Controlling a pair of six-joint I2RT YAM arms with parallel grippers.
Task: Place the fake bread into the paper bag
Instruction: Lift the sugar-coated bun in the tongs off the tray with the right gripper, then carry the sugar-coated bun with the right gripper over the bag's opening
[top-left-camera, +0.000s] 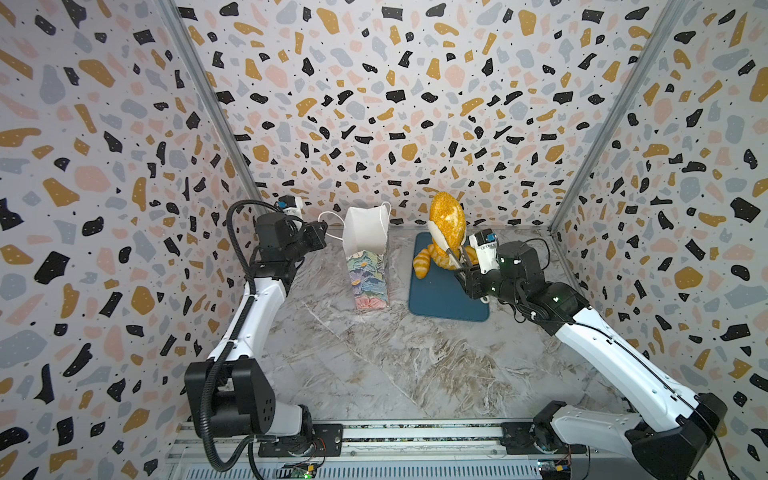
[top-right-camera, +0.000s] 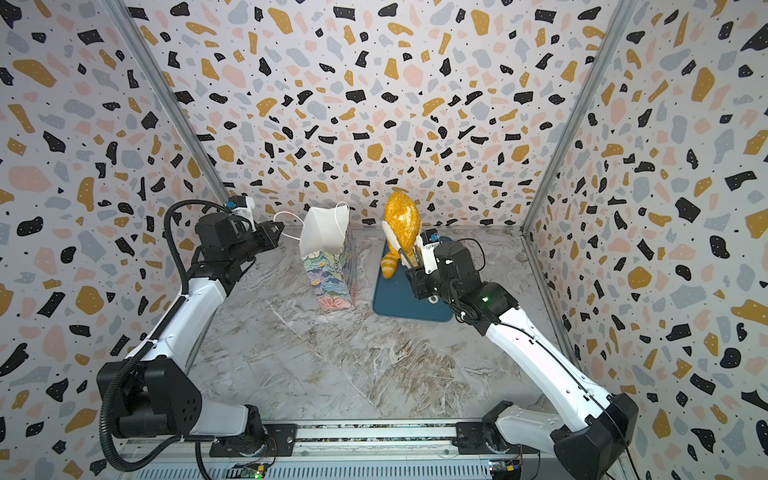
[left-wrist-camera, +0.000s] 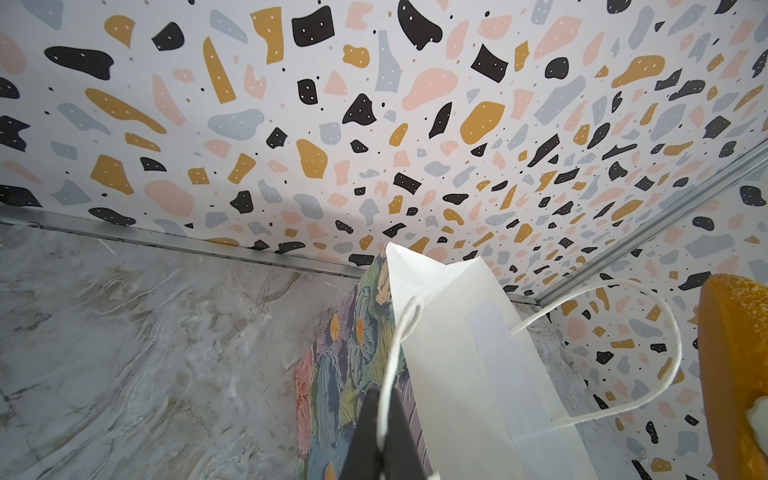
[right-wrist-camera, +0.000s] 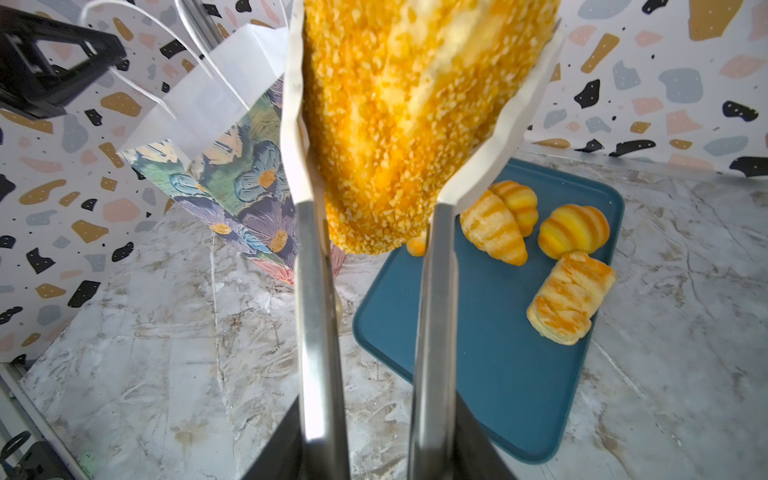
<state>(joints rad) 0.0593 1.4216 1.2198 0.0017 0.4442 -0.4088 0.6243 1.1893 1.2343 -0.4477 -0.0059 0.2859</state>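
The paper bag (top-left-camera: 368, 266) (top-right-camera: 328, 266) stands upright at the back, its white mouth open. My left gripper (top-left-camera: 322, 227) (top-right-camera: 277, 227) (left-wrist-camera: 381, 409) is shut on one white cord handle (left-wrist-camera: 401, 332), left of the bag (left-wrist-camera: 457, 353). My right gripper (top-left-camera: 467, 276) (top-right-camera: 415, 274) (right-wrist-camera: 378, 449) is shut on metal tongs (right-wrist-camera: 316, 291). The tongs' white tips clamp the large speckled loaf (top-left-camera: 448, 220) (top-right-camera: 401, 220) (right-wrist-camera: 407, 124) upright in the air, right of the bag's mouth and apart from it. More fake bread (top-left-camera: 424, 259) (right-wrist-camera: 494, 230) lies under it on the blue tray (top-left-camera: 440, 299).
The dark-blue tray (top-right-camera: 399, 303) (right-wrist-camera: 478, 353) lies right of the bag (right-wrist-camera: 232, 158). A round ridged roll (right-wrist-camera: 573, 232) and a rectangular pastry (right-wrist-camera: 571, 297) sit at its far end. Patterned walls close in behind and on both sides. The marble table stretches toward the front.
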